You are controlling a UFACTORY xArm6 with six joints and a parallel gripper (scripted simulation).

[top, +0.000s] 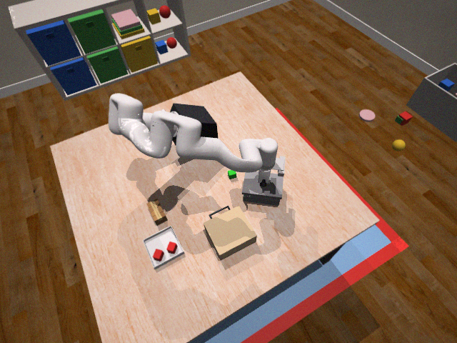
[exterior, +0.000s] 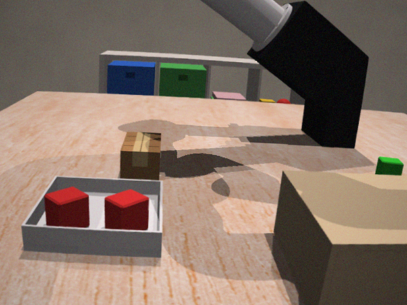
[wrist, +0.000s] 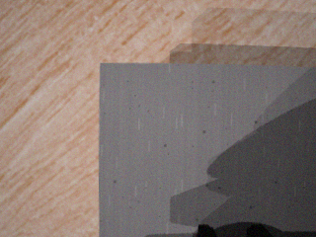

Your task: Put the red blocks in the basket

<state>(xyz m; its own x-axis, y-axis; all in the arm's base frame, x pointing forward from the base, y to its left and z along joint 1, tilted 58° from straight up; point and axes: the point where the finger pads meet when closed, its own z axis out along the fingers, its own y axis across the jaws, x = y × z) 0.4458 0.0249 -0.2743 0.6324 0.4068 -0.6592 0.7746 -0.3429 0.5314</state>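
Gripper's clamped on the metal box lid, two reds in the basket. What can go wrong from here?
1. The gripper is shut on the lid's knob; the metal box hides its seat, so the lid may land tilted, not fully down.
2. The basket holds two red blocks; more may be hidden elsewhere.
3. The green block sits near the box; a swing might knock it.

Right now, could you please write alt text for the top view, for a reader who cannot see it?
A white robot arm reaches across a wooden table, its gripper shut on the knob of the grey metal box's lid. Nearby sit a light wooden cabinet, a green block, and a basket holding two red blocks.
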